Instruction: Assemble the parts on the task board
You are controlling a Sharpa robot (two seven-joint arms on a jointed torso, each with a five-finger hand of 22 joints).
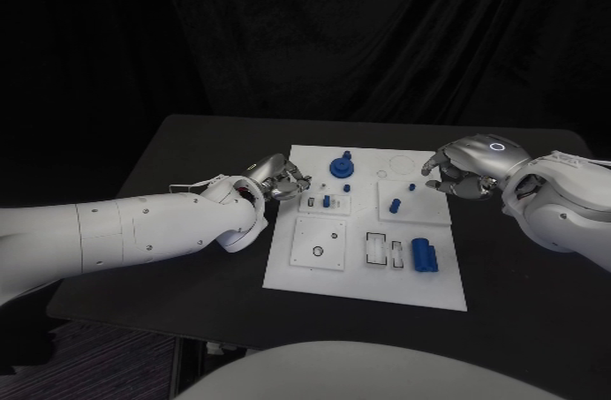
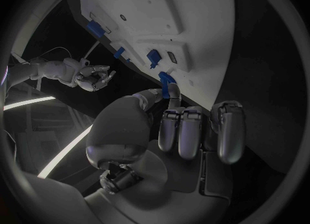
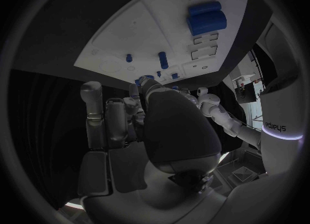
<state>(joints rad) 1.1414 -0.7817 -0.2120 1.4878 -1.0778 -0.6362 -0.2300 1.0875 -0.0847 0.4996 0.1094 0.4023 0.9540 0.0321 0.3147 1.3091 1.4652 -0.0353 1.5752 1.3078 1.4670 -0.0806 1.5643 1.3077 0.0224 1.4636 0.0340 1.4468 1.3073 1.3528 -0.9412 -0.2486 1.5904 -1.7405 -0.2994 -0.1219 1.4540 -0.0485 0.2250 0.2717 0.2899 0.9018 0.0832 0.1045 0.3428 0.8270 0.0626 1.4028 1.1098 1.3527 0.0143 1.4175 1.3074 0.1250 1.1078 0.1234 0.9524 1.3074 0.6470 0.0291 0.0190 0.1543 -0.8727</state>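
The white task board [image 1: 321,275] lies in the middle of the black table. On it I see a round blue part [image 1: 342,166] at the far end, small blue pegs [image 1: 395,206] in the middle and two blue cylinders [image 1: 423,254] near the right edge. My left hand [image 1: 278,176] is at the board's left edge. In the left wrist view its thumb and a finger pinch a small blue part [image 2: 167,84] at the edge of the board [image 2: 187,22]. My right hand [image 1: 463,170] hovers at the board's far right edge, fingers bent and apart, holding nothing.
Rectangular slots [image 1: 380,247] and a square plate [image 1: 319,241] take up the near half of the board. The black table [image 1: 191,153] runs wide on both sides. The right wrist view shows the cylinders [image 3: 206,17] and a peg [image 3: 163,59] beyond the hand [image 3: 129,121].
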